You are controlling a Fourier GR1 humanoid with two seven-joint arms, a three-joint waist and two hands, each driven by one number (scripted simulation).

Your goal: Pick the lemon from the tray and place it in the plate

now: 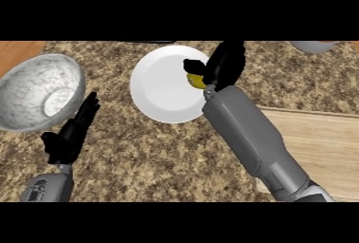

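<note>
— Over the speckled brown granite counter (pixel 161 156), what does the head view show of the right arm?

— Its grey forearm (pixel 256 137) rises from the lower right and ends in the black right hand (pixel 223 64), which sits above the right edge of the round white plate (pixel 165 90). The fingers are curled round the small yellow lemon (pixel 197 81), and only a sliver of yellow peeks out beneath them.

— So where is the lemon relative to the plate?

— It is held in the hand, over the plate's right rim. Whether it touches the plate's surface I cannot tell, since the hand covers most of it.

— And the tray?

— A pale wooden tray (pixel 322 147) lies at the right, partly behind the forearm, well apart from the lemon.

— What about the other arm?

— The black left hand (pixel 73 133) shows at the lower left, fingers straight and pointing up, holding nothing, resting just below a marbled grey-white bowl (pixel 38 92) that stands to the left of the plate. A grey rounded object (pixel 316 46) is cut off at the top right edge
</note>
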